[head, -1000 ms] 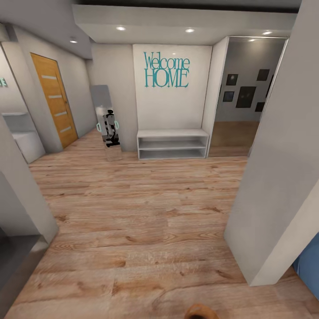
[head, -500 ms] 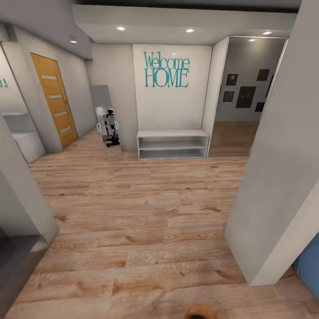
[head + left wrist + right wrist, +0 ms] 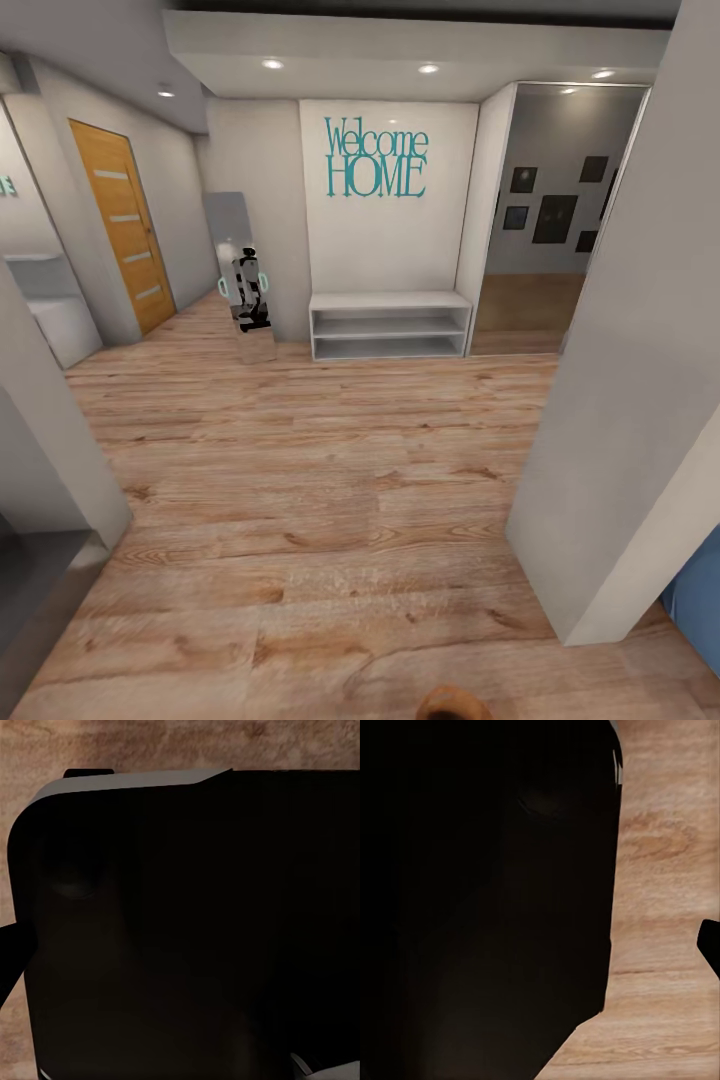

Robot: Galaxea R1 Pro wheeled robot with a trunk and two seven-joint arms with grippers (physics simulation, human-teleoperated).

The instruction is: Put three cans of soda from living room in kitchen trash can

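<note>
out in the white hall, nothing has changed at all. the head view matches the earlier ones exactly, so the base is parked, or paused mid-trip. judging by that, the task isn't moving forward right now.

no soda cans are anywhere i can spot, and neither the living room nor the kitchen is what's ahead. a brown-copper round thing point(image 3: 455, 704) pokes in at the bottom edge of the head view. it might be the trash can, but it's too cropped to call.

left gripper: can't tell if it's spread or pressed together. its wrist camera mostly faces a dark bulk point(image 3: 187, 930) close in front of it, with wood floor point(image 3: 150, 742) beyond that. right gripper is the same story, with a dark mass point(image 3: 480, 900) right in front and floor past it. a black sliver point(image 3: 711, 945) at the edge could be a fingertip, not sure.

room-wise: light wood plank floor point(image 3: 300, 480), bare and flat, easy rolling i'd guess. the far wall has teal "welcome home" lettering point(image 3: 376, 158) over a low white shelf bench point(image 3: 390, 325). beside that stands a tall mirror point(image 3: 243, 280), and there's an orange door point(image 3: 122, 225). an opening point(image 3: 540, 230) leads to a room with dark frames on the wall. a grey pillar point(image 3: 620, 400) stands close by, so i'd give it some room when turning.
</note>
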